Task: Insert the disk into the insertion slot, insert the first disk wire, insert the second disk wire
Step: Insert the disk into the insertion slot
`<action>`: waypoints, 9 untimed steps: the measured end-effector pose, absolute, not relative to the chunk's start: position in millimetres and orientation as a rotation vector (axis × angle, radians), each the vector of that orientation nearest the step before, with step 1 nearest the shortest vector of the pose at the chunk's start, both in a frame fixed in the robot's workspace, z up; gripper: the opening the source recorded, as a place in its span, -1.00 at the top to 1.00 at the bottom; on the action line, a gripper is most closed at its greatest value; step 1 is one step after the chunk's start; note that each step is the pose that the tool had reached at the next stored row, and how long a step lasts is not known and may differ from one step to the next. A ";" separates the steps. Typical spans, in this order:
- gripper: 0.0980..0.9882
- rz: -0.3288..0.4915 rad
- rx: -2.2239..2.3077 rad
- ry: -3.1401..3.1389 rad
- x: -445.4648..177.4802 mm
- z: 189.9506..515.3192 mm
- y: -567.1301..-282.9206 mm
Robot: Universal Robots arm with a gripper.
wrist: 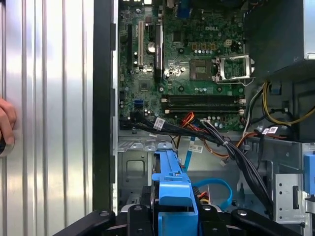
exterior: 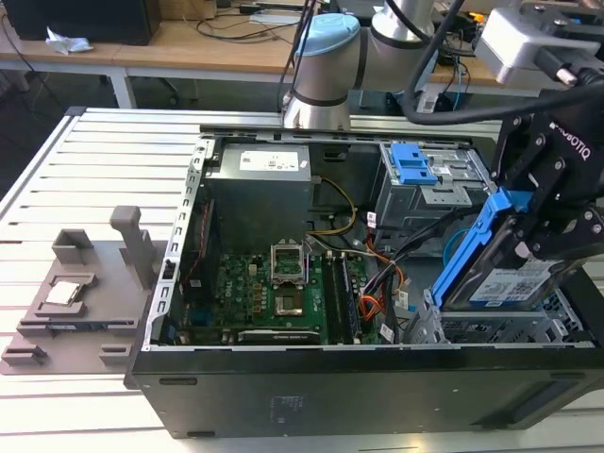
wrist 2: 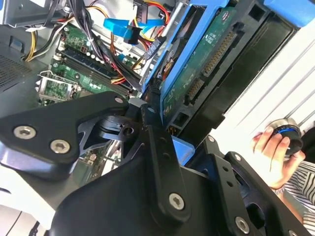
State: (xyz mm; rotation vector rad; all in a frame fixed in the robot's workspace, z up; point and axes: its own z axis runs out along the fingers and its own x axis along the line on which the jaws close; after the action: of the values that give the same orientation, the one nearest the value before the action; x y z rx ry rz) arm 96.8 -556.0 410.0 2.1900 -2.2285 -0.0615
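- The gripper (exterior: 530, 247) is clamped on the disk (exterior: 503, 283), gripping its blue carrier frame, which I judge leaves the leading end free to enter.
- The disk hangs steeply tilted (label side facing the camera in the exterior view), with its low end just above the insertion slot (exterior: 491, 330) at the exterior view's right, not yet seated.
- The open computer case (exterior: 283, 396) holds the motherboard (exterior: 274, 293), loose cables (exterior: 392, 269) beside the slot, and a taller cage with a blue latch (exterior: 415, 168).
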 end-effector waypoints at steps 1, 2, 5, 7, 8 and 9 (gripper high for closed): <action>0.40 -0.061 2.190 -2.228 96.8 408.2 -556.0; 0.40 -0.061 2.190 -2.228 96.8 406.8 -556.0; 0.40 -0.061 2.190 -2.228 96.8 401.1 -556.0; 0.40 -0.061 2.190 -2.229 96.8 397.6 -556.0; 0.40 -0.061 2.190 -2.229 96.8 396.7 -556.0; 0.40 -0.061 2.190 -2.228 96.8 395.3 -556.0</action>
State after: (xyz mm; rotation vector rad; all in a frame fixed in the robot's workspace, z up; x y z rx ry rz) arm 96.8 -556.0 395.3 2.1899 -2.2285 -0.0614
